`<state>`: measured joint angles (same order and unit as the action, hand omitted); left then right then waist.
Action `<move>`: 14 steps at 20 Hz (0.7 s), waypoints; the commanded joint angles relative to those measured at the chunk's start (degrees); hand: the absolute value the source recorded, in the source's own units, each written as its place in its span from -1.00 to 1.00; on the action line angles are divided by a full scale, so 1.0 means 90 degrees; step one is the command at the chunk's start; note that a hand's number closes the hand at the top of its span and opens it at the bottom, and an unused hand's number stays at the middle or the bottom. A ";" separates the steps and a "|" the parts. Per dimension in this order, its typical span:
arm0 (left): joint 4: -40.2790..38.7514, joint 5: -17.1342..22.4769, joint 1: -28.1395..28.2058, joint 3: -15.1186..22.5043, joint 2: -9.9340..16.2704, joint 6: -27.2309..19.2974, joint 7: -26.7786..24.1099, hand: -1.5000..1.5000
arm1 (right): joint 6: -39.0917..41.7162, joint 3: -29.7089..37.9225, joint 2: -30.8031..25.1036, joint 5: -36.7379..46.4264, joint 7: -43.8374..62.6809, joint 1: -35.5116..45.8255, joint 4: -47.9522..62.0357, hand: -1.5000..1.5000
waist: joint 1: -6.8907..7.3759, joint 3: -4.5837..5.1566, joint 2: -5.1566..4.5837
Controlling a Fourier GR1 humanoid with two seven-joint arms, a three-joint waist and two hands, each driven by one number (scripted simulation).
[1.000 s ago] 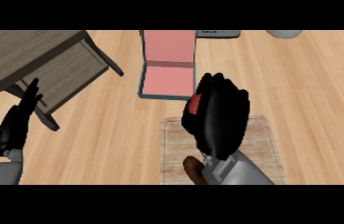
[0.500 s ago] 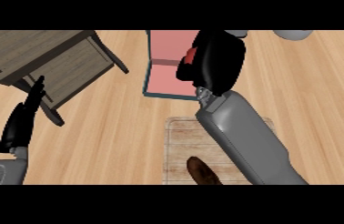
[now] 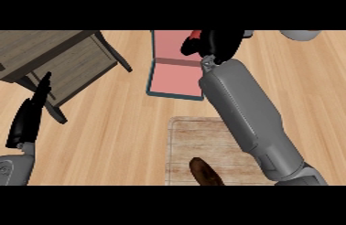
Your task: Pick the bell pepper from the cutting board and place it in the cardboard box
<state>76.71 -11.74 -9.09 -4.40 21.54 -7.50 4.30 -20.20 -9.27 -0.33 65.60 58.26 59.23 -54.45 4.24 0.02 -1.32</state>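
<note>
right hand (image 3: 219, 42) curled round the bell pepper (image 3: 193, 36) (red) over the cardboard box (image 3: 177, 75).

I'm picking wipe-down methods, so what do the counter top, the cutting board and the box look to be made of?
The counter top looks like light wood with a smooth finish: long plank grain. The cutting board seems paler, worn wood: greyish streaks. The box looks matte pink inside with a dark teal edge; cardboard is not evident from its look.

head view | steeply down on counter (image 3: 121, 128) | forearms enter from below
</note>
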 commanded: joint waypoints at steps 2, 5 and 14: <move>-0.0207 -0.0054 -0.0168 -0.0025 -0.0005 -0.0009 -0.0054 0.00 | -0.1085 0.0516 0.0035 -0.0379 0.0086 0.0735 0.1644 1.00 | 0.0056 0.0004 -0.0040; -0.0160 -0.0047 -0.0007 -0.0094 0.0041 -0.0024 -0.0202 0.00 | -0.1324 0.0980 -0.0162 -0.0065 -0.0120 0.0868 0.2406 1.00 | 0.0012 0.0004 -0.0044; -0.0200 -0.0047 -0.0223 -0.0013 -0.0064 0.0048 -0.0147 0.00 | -0.2509 0.1829 0.0035 -0.1175 -0.0923 0.0997 0.3334 -1.00 | 0.0145 -0.0005 -0.0101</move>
<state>76.17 -12.03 -10.50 -4.19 20.98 -7.00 3.67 -36.59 4.77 -0.24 58.06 52.76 67.23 -28.05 5.76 -0.04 -2.19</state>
